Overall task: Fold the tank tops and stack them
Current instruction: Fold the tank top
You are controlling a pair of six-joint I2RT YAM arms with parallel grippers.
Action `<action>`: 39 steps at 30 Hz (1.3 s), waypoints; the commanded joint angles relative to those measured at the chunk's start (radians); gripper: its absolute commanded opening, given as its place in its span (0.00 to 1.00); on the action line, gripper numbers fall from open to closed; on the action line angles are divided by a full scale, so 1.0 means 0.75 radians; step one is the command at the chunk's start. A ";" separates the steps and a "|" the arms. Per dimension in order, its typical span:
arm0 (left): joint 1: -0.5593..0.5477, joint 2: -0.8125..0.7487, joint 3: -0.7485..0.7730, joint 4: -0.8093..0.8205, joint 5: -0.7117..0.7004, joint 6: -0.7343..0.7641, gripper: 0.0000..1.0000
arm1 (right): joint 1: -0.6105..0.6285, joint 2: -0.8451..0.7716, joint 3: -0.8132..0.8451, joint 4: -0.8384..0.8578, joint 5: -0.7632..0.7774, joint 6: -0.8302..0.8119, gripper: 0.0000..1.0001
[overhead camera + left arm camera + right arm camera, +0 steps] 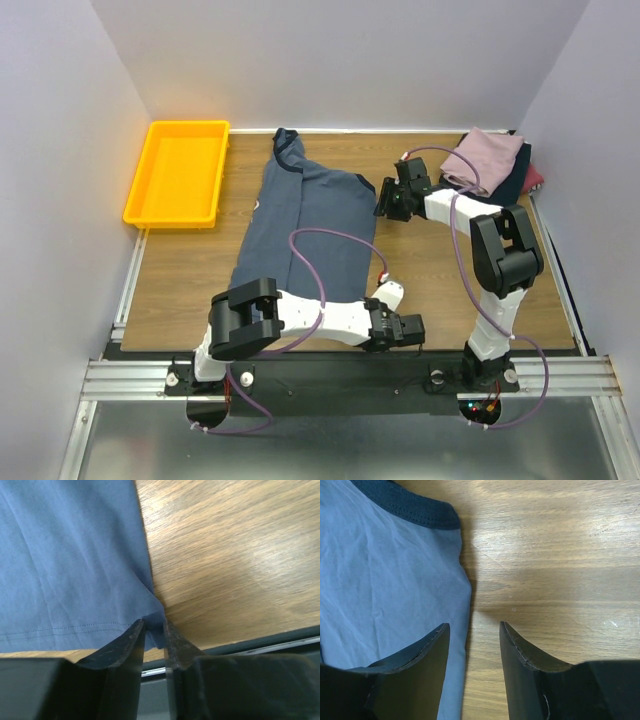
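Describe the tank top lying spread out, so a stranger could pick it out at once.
On the wooden table, look to the middle, between the yellow tray at the far left and the pile of tops at the far right. The slate-blue tank top lies there spread out. It alone is outside the pile, and it has darker trim at its neck.

A yellow plastic tray sits at the far-left corner of the wooden table.
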 commanded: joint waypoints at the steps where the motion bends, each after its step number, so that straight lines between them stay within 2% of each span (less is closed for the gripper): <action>1: 0.003 -0.019 -0.031 -0.009 -0.055 -0.035 0.23 | -0.006 -0.008 0.012 0.063 -0.027 0.000 0.51; 2: 0.005 -0.023 -0.035 -0.002 -0.053 -0.035 0.20 | -0.004 -0.008 0.012 0.065 -0.027 -0.002 0.51; 3: 0.005 -0.035 -0.039 0.000 -0.053 -0.039 0.10 | -0.006 -0.008 0.012 0.067 -0.035 0.000 0.51; 5: 0.003 -0.058 -0.053 0.002 -0.055 -0.052 0.00 | -0.006 -0.008 0.008 0.075 -0.051 -0.006 0.56; 8: 0.005 -0.105 -0.080 0.014 -0.059 -0.066 0.00 | -0.004 -0.010 0.002 0.090 -0.059 -0.014 0.60; 12: 0.015 -0.264 -0.139 0.026 -0.065 -0.133 0.00 | -0.004 -0.004 -0.019 0.141 -0.094 -0.045 0.70; 17: 0.075 -0.493 -0.335 0.169 0.017 -0.174 0.00 | -0.004 0.009 -0.017 0.194 -0.127 -0.065 0.71; 22: 0.183 -0.684 -0.520 0.353 0.194 -0.152 0.00 | -0.004 0.031 -0.015 0.245 -0.131 -0.053 0.70; 27: 0.216 -0.757 -0.608 0.409 0.254 -0.178 0.00 | -0.004 0.123 0.042 0.259 -0.109 -0.051 0.66; 35: 0.257 -0.915 -0.698 0.392 0.282 -0.222 0.00 | -0.004 0.180 0.106 0.276 -0.059 -0.024 0.64; 38: 0.277 -0.952 -0.708 0.368 0.287 -0.215 0.00 | -0.004 0.197 0.128 0.276 -0.029 -0.004 0.54; 39: 0.281 -0.962 -0.710 0.368 0.289 -0.209 0.00 | -0.004 0.199 0.130 0.274 -0.019 0.008 0.46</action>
